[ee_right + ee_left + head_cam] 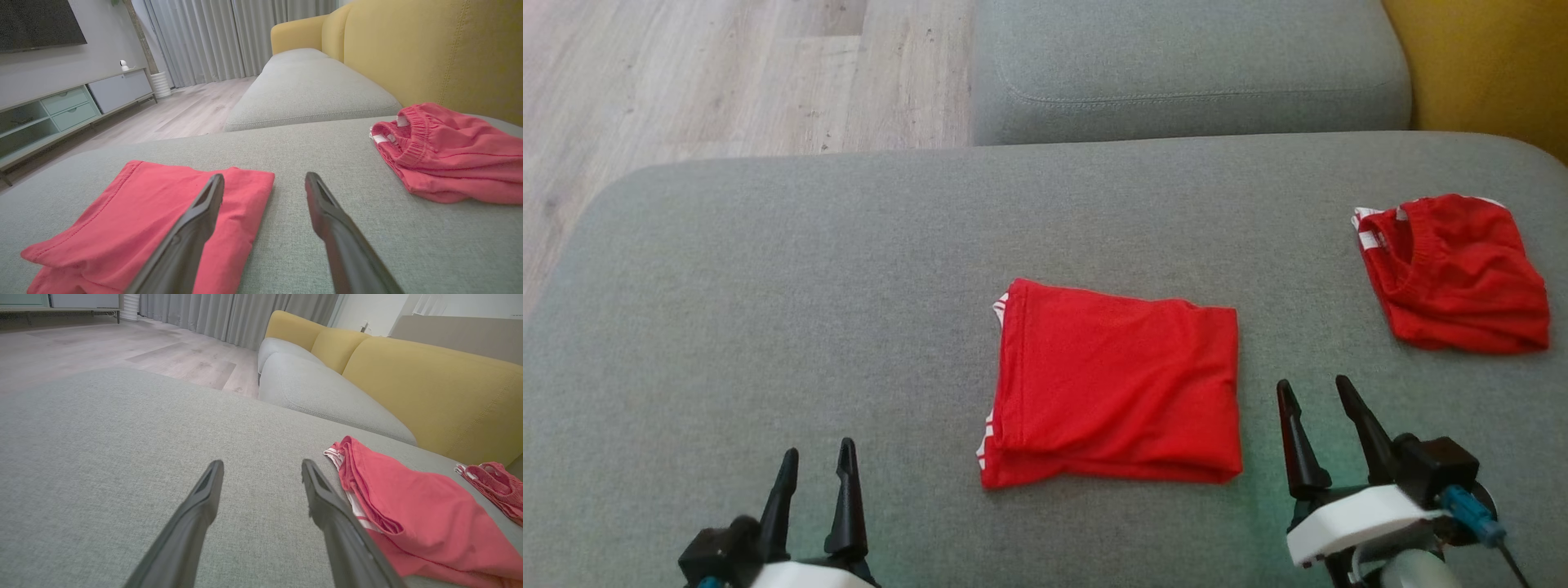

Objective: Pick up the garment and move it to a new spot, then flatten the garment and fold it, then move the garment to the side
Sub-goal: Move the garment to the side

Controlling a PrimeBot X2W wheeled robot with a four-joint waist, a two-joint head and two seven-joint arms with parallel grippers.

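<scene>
Left fingers (848, 498) and right fingers (1297, 445) stand open, empty. Grabbing only the top layer of the folded shirt (1115, 384) could spill its fold.

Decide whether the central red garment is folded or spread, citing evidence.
Folded: the red garment lies as a compact rectangle with stacked layers showing along its left edge.

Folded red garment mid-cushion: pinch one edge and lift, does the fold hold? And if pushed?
Probably floppy: the folded red garment is thin, softly creased cloth, so a one-edge pinch likely lets layers sag open. Likely light; it lies nearly flat. Pushed, it would probably bunch rather than slide on the coarse grey cushion.
</scene>
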